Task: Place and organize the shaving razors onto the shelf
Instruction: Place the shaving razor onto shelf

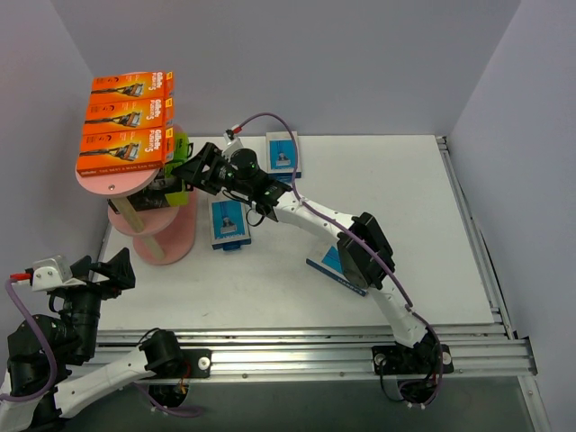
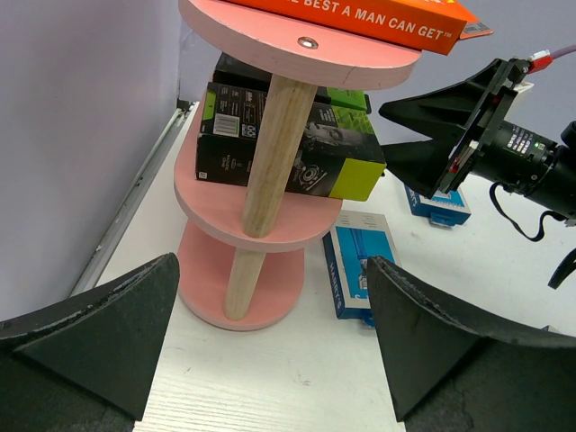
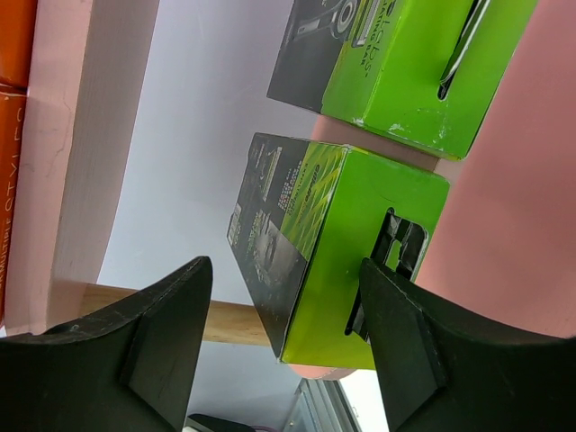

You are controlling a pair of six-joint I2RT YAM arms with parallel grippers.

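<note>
The shelf (image 1: 121, 184) is a pink stand of oval boards on a wooden upright at the far left. Three orange razor packs (image 1: 129, 112) lie on its top board. Two black-and-lime packs (image 2: 333, 153) rest on the middle board (image 2: 297, 238). My right gripper (image 1: 184, 169) is open at that board, its right finger against the end of the nearer lime pack (image 3: 360, 243); the left finger stands apart from it. Three blue packs lie on the table (image 1: 228, 223), (image 1: 282, 155), (image 1: 335, 263). My left gripper (image 1: 103, 267) is open and holds nothing, near the table's front left.
The right arm stretches diagonally across the table and partly covers the blue pack (image 1: 335, 263) nearest its base. Grey walls close in the left, back and right. A metal rail (image 1: 315, 346) runs along the front edge.
</note>
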